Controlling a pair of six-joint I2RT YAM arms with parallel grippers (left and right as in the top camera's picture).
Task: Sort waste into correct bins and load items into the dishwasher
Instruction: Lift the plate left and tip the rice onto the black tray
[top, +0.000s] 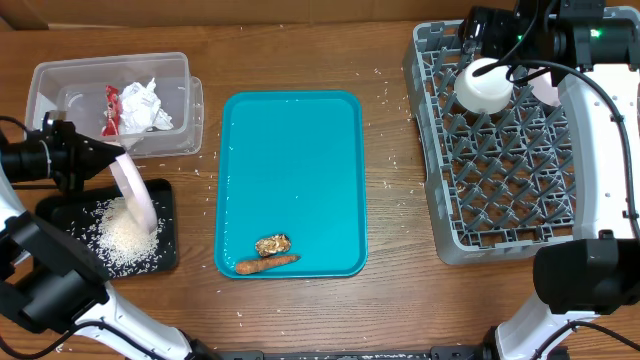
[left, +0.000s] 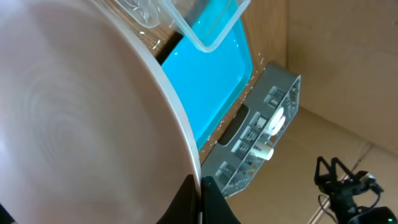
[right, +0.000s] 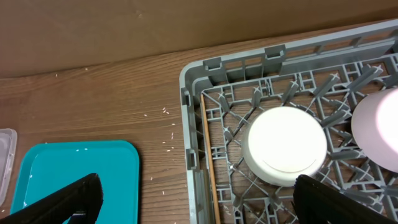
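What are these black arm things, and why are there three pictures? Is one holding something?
They are two robot arms at a table. Each ends in a two-finger pincer called a gripper. One picture looks down from above the table. The other two come from small cameras on the arms' wrists.

The left gripper is pinched shut on a pale dish, tipped over a black tray piled with white rice. The right gripper is open and empty, above a big grey rack with a white bowl in it.

A teal tray carries a brown food chunk and an orange carrot-like piece. A clear tub holds a crumpled napkin and a red wrapper.
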